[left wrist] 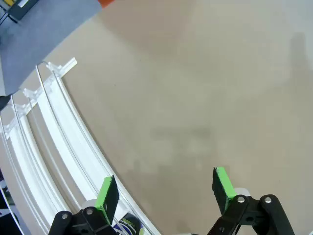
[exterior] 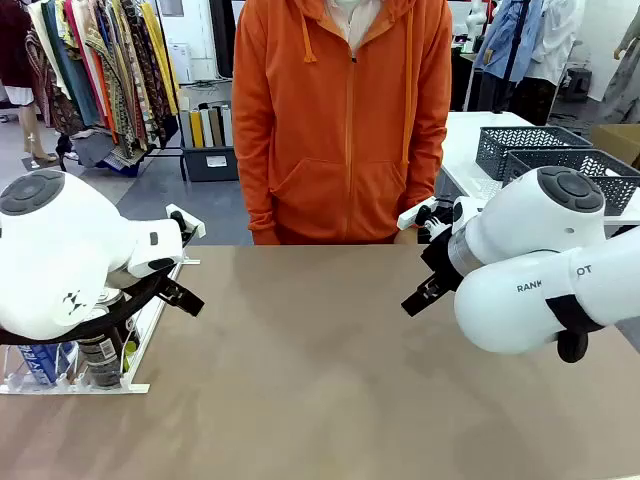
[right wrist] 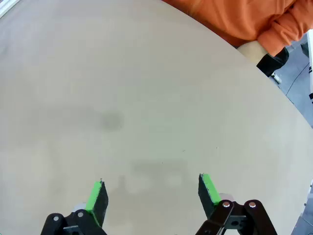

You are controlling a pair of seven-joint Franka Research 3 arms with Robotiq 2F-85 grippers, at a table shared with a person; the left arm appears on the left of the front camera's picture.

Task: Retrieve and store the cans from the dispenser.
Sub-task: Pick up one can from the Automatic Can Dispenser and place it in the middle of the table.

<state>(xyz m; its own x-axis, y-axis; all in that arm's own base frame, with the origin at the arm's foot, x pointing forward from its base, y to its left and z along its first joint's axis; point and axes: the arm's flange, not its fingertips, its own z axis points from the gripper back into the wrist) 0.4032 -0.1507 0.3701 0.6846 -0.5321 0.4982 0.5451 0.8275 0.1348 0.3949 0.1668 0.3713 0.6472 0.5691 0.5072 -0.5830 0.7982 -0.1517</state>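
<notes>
Tan tabletop (exterior: pixel 320 400) sat under both arms. The dispenser (exterior: pixel 95 388) was over on the robot's left edge of it, white rails running off toward the far side and the low lip at the near end. The cans (exterior: pixel 75 360) were parked down at that lip: a blue can (exterior: pixel 40 362) with white lettering on the outside and a dark can (exterior: pixel 100 358) right beside it, both half hidden behind the left arm's big white housing. Couldn't tell how many more sat behind them.

As for the left gripper (left wrist: pixel 164 188), it hung open, green pads wide apart with nothing between them. In its wrist view one pad (left wrist: pixel 107 192) sat over the dispenser's inner rail and the other over plain table, with a bit of a dark can peeking out beside the finger at the bottom edge.

Same deal with the right gripper (right wrist: pixel 152 192): spread wide, holding nothing, hovering over the table's right side, well apart from the dispenser.

A person in an orange hoodie (exterior: pixel 340 130) stood at the far side, right up against the table edge, and an orange sleeve (right wrist: pixel 279 27) showed in the right wrist view. Two dark perforated baskets (exterior: pixel 545 150) sat on a white counter (exterior: pixel 470 140) behind, off to the right.
</notes>
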